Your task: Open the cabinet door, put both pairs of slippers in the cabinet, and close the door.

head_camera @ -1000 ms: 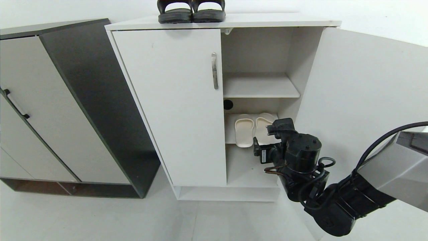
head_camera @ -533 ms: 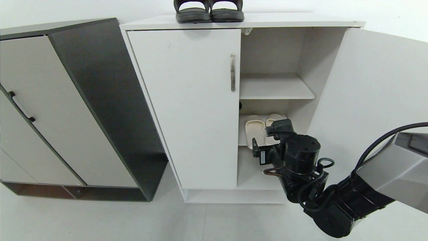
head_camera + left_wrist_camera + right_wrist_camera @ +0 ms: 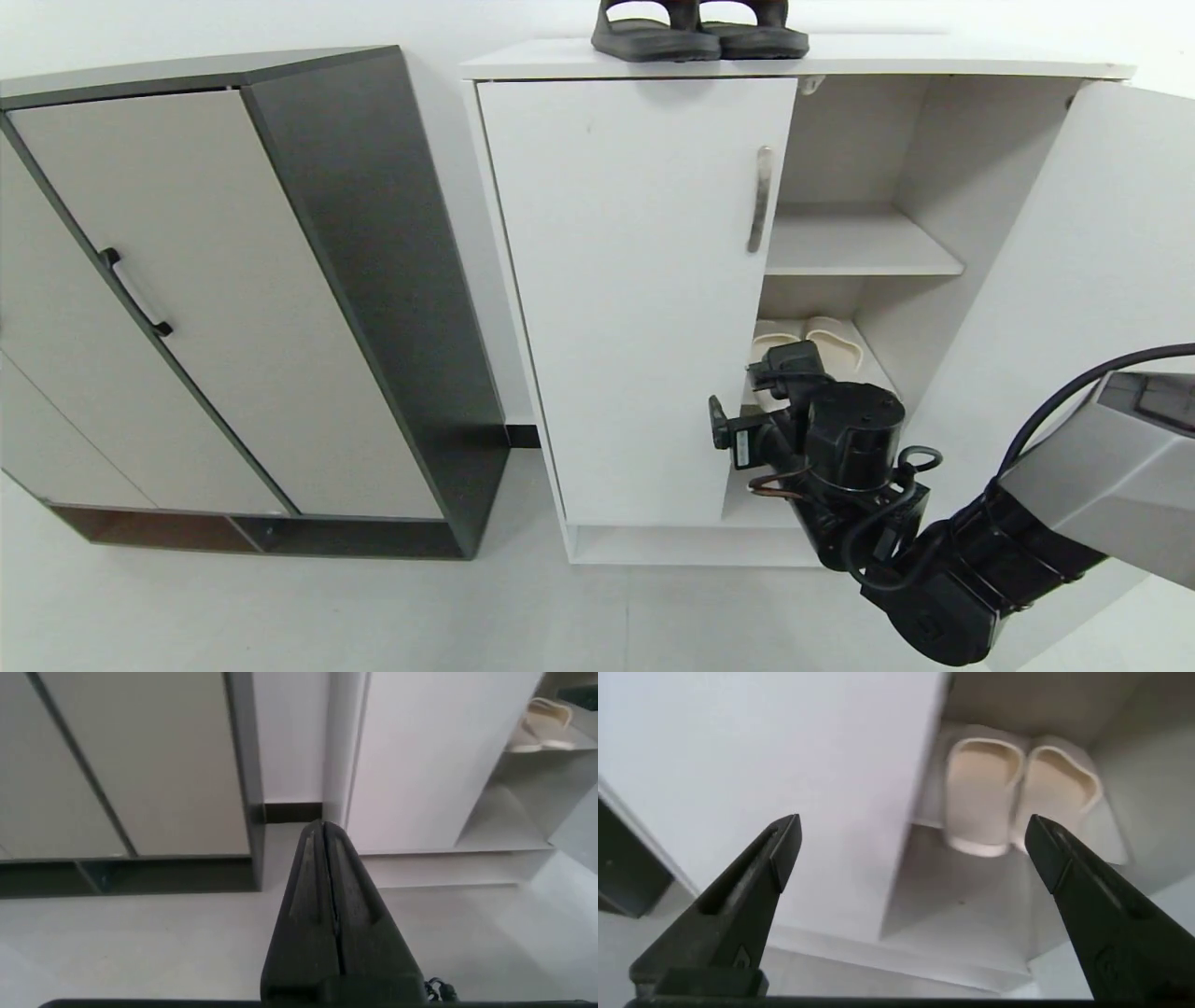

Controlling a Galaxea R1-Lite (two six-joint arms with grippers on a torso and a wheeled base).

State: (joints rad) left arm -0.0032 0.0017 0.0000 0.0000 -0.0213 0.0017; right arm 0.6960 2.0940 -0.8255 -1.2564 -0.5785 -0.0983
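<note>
Nearest us, the left gripper (image 3: 323,835) hangs low over the floor with its fingers pressed together, holding nothing. The right gripper (image 3: 913,831) hovers in front of the white cabinet (image 3: 934,67), its fingers spread wide and empty, level with the lower shelf (image 3: 971,891) and just beside the free edge of the closed door (image 3: 644,299). Beyond it, the cream slippers (image 3: 982,793) lie side by side on that shelf, heels toward us at its front edge. The right-hand door (image 3: 1074,280) stands swung wide, close alongside the right arm. The upper shelf (image 3: 859,247) is bare. Farthest and highest, the black slippers (image 3: 700,37) sit together on the cabinet's top, not yet inside.

We judge the black pair the risky part. It sits high, and a grasp that pinches one slipper may nudge the other off the top. Raising the right arm could clip the closed door's edge or its handle (image 3: 761,199), or push the open door. If the cream heels overhang, the door may catch them when it is shut.
</note>
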